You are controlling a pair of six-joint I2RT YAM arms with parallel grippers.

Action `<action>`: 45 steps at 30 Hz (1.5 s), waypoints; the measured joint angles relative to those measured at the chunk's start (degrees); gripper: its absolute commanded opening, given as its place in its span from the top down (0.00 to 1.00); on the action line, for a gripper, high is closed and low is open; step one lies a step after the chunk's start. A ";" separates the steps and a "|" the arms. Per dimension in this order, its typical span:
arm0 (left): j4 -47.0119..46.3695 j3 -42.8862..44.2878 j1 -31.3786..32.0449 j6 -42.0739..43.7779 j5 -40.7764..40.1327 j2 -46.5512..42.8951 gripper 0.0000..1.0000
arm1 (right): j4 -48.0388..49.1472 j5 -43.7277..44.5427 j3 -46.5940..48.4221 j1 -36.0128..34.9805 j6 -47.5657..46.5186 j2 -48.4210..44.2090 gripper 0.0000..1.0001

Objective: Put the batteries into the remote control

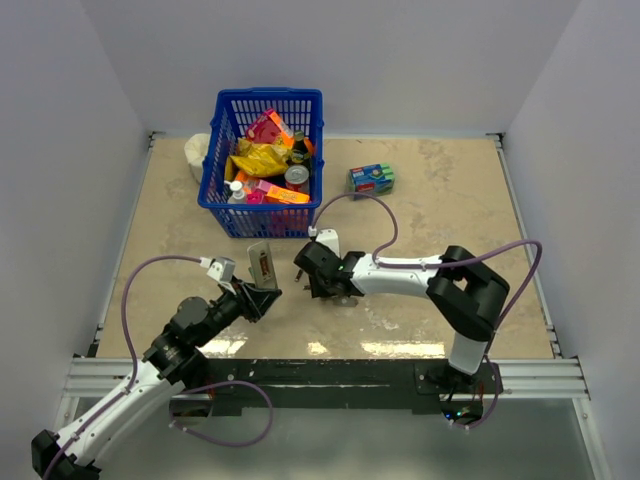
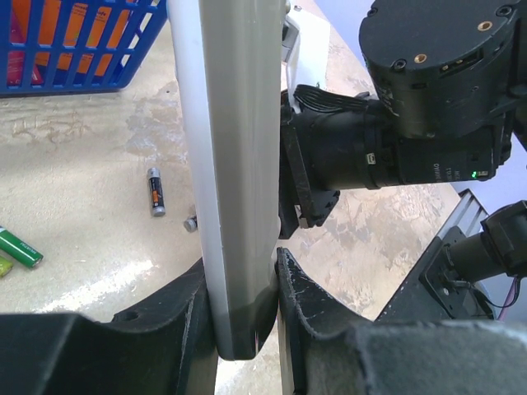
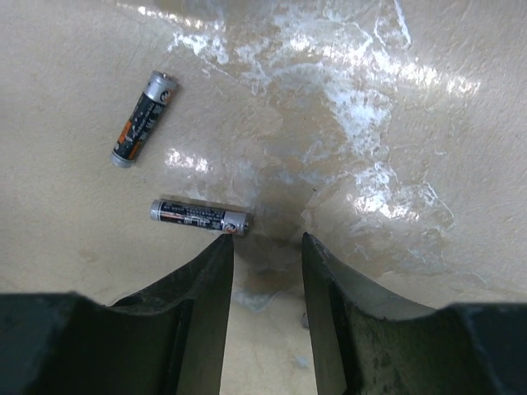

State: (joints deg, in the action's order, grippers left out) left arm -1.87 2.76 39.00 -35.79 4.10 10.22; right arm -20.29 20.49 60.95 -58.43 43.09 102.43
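Observation:
The remote control [image 2: 239,164], a slim grey bar, stands upright in my left gripper [image 2: 240,267], which is shut on its lower end. In the top view the remote control [image 1: 261,263] rises above the left gripper [image 1: 258,298], left of centre. Two dark batteries lie on the table. One battery [image 3: 198,216] lies crosswise with its pale tip right at my right gripper's left fingertip [image 3: 222,247]. The other battery [image 3: 142,130] lies farther off. My right gripper [image 3: 265,240] points down at the table, open, with nothing between its fingers. It sits just right of the remote, and the left wrist view also shows a battery [image 2: 156,191].
A blue basket [image 1: 270,93] full of packets stands at the back, with a white object [image 1: 198,155] behind its left side. A blue-green box [image 1: 371,179] lies to its right. Bright-green sticks [image 2: 18,247] lie on the table, left of the remote. White walls close in three sides.

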 measured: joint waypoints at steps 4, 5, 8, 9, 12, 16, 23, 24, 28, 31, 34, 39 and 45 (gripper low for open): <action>0.09 0.00 0.00 0.02 -0.11 -0.13 1.00 | 0.94 1.40 0.96 0.02 -0.28 1.14 0.58; 0.15 0.00 0.00 0.00 -0.11 -0.13 1.00 | 1.18 1.92 1.36 0.02 -0.33 1.53 0.58; 0.50 0.00 0.00 0.02 -0.13 -0.13 1.00 | 1.79 3.45 2.34 0.07 -0.31 2.64 0.58; 0.57 0.00 0.00 0.02 -0.13 -0.13 1.00 | 1.97 4.13 2.60 0.11 -0.28 2.97 0.58; 0.79 0.00 0.00 0.02 -0.13 -0.13 1.00 | 2.43 5.07 2.84 0.37 -0.24 3.32 0.59; 0.79 0.02 0.00 0.02 -0.22 -0.13 1.00 | 2.27 5.55 2.84 0.72 0.15 3.34 0.59; 0.79 0.02 0.00 0.02 -0.74 -0.22 1.00 | 0.35 5.55 2.84 0.76 6.03 2.01 0.58; 0.79 0.02 0.00 0.02 -0.83 -0.22 1.00 | 0.13 5.60 2.84 0.76 7.58 1.57 0.56; 0.79 0.02 0.00 0.02 -0.98 -0.22 1.00 | -0.50 6.08 2.89 0.76 15.91 0.46 0.55; 0.92 0.02 0.00 0.02 -1.03 -0.52 1.00 | -2.03 6.82 3.17 0.76 22.23 0.46 0.52; 0.96 0.02 0.00 0.02 -1.36 -1.09 1.00 | -5.11 7.34 5.05 0.76 27.15 1.09 0.50; 1.01 0.02 0.00 0.02 -1.60 -1.29 1.00 | -9.44 7.41 11.04 0.76 32.68 4.63 0.51; 1.20 0.02 0.00 0.02 -1.64 -1.29 1.00 | -14.86 7.02 12.92 0.55 36.48 8.15 0.57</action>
State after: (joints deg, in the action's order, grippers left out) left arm -0.67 2.79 39.00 -35.77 2.46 8.93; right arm -35.16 27.51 73.87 -57.89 79.57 110.59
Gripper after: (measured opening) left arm 0.327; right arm 0.452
